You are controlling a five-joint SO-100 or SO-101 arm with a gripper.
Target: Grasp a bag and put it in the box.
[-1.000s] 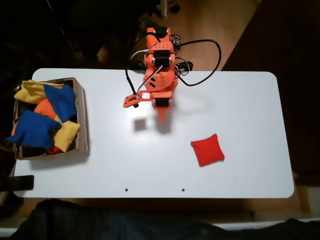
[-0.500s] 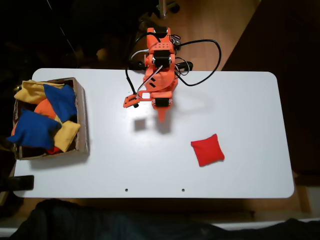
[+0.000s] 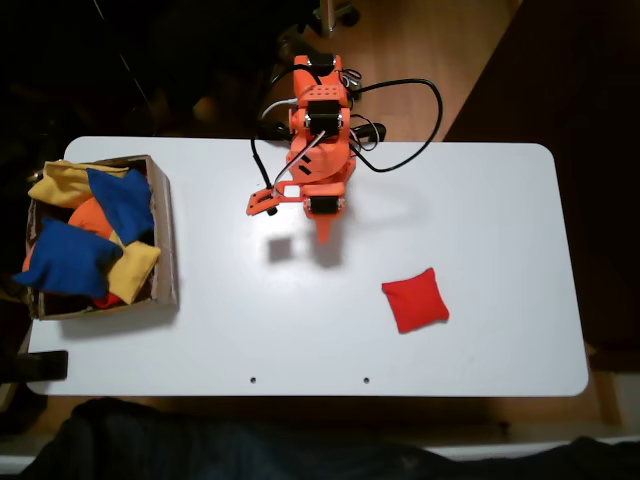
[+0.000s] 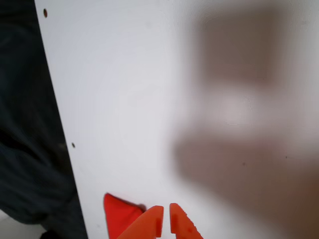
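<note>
The red bag (image 3: pixel 415 300) lies flat on the white table, right of centre in the fixed view; one corner of the bag (image 4: pixel 118 213) shows at the bottom of the wrist view. The brown cardboard box (image 3: pixel 166 250) stands at the table's left end, holding blue, yellow and orange bean bags. My orange gripper (image 3: pixel 325 228) hangs folded near the arm's base at the back middle, well apart from the bag and the box. In the wrist view the fingertips of the gripper (image 4: pixel 165 222) sit almost together, shut on nothing.
The white table (image 3: pixel 480 200) has bare surface between the arm, the bag and the box. Black cables (image 3: pixel 415 130) loop behind the arm's base. Two small holes (image 3: pixel 253 380) mark the table's near edge. Dark cloth lies beyond that edge.
</note>
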